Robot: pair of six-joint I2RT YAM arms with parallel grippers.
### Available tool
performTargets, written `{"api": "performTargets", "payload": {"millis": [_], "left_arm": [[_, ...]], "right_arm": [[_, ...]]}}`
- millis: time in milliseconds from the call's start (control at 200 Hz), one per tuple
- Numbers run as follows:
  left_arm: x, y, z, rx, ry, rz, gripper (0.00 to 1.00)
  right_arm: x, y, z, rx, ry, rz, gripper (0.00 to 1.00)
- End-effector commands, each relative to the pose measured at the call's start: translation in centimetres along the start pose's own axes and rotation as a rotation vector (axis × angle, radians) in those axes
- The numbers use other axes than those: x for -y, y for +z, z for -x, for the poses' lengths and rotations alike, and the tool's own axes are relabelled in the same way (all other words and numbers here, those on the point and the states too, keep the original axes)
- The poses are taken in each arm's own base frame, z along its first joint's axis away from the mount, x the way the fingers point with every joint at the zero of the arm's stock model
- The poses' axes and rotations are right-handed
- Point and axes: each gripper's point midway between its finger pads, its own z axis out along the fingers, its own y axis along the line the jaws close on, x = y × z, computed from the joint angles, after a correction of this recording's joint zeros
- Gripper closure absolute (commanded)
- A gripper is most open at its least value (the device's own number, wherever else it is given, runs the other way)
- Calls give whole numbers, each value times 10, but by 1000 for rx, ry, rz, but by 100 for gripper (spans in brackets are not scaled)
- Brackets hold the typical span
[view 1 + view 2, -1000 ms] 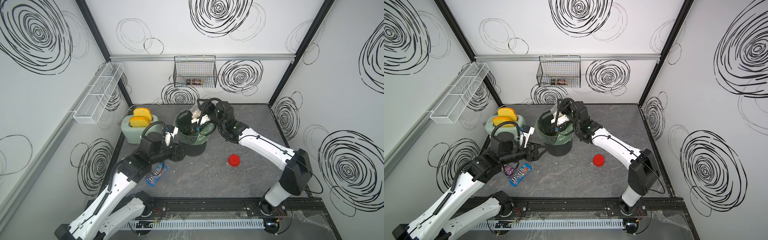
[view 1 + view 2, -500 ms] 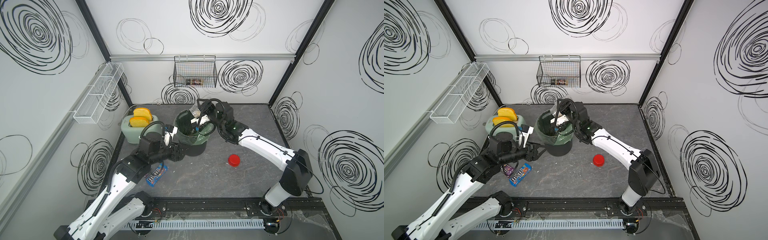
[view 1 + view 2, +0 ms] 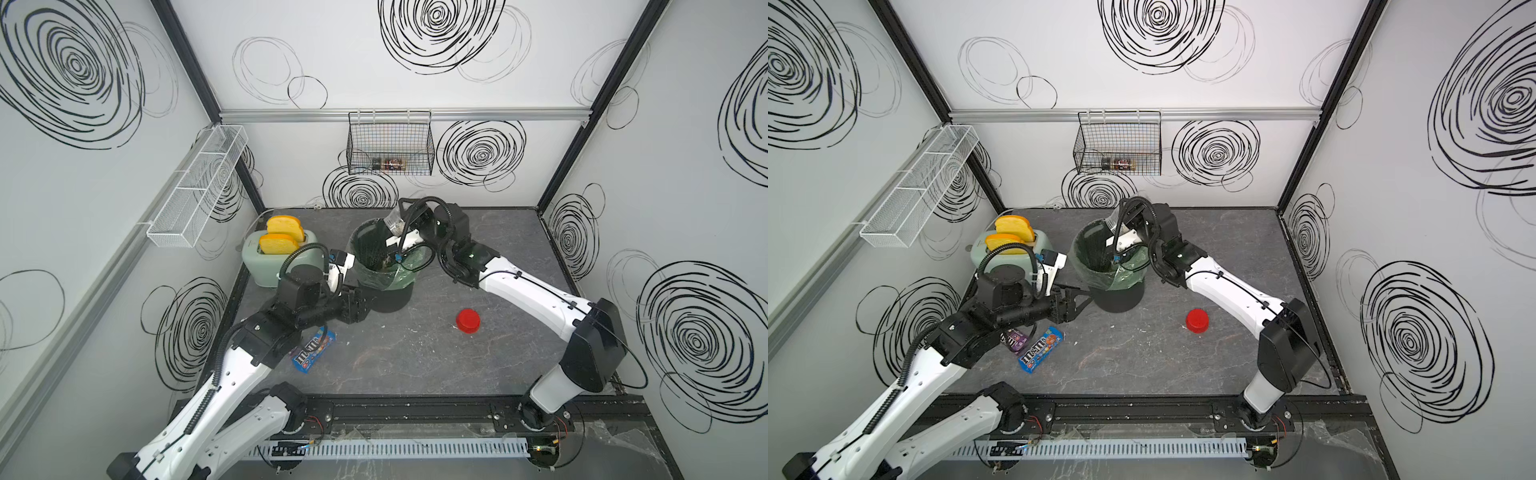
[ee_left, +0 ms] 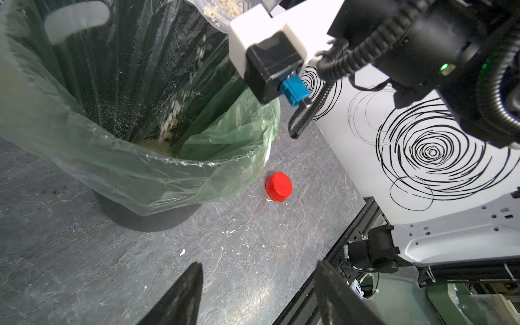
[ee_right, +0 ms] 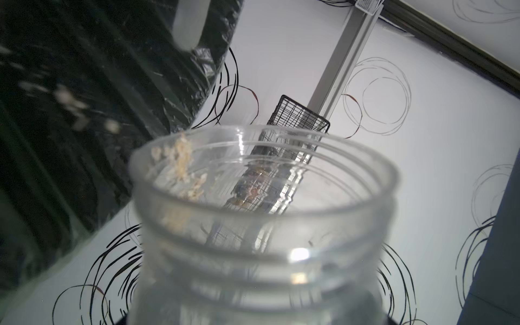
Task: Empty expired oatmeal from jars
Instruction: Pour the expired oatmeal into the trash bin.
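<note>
The clear jar [image 3: 390, 215] is tipped mouth-down over the rim of the black bin [image 3: 388, 301], which is lined with a green bag [image 4: 140, 174]. My right gripper [image 3: 399, 223] is shut on the jar; its fingers are hidden behind the jar [image 5: 261, 225] in the right wrist view. A few flakes of oatmeal [image 5: 183, 166] cling inside the mouth. More oatmeal [image 4: 173, 118] falls into the bag onto a pale heap. The red lid [image 3: 468, 321] lies on the table, right of the bin. My left gripper [image 3: 1077, 297] stands open and empty, high beside the bin.
A mint toaster [image 3: 270, 266] with two yellow slices stands left of the bin. A blue candy bag [image 3: 313, 349] and a purple packet [image 3: 1015, 337] lie under my left arm. A black wire basket [image 3: 390, 145] hangs on the back wall, a white mesh shelf [image 3: 195, 187] on the left wall.
The jar stays tipped over the bin with flakes still dropping. My left arm has shifted only slightly beside the bin.
</note>
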Motion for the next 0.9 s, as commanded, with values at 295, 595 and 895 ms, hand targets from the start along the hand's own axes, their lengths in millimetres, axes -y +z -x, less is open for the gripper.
{"api": "performTargets", "payload": {"millis": [295, 595, 895], "left_arm": [[1, -2, 8, 24, 38, 9, 32], [-2, -2, 6, 28, 40, 16, 32], [6, -19, 16, 55, 72, 17, 32]], "right_arm": [[42, -22, -53, -112, 42, -100, 52], [41, -22, -50, -105, 28, -85, 52], [51, -35, -74, -143, -61, -71, 54]]}}
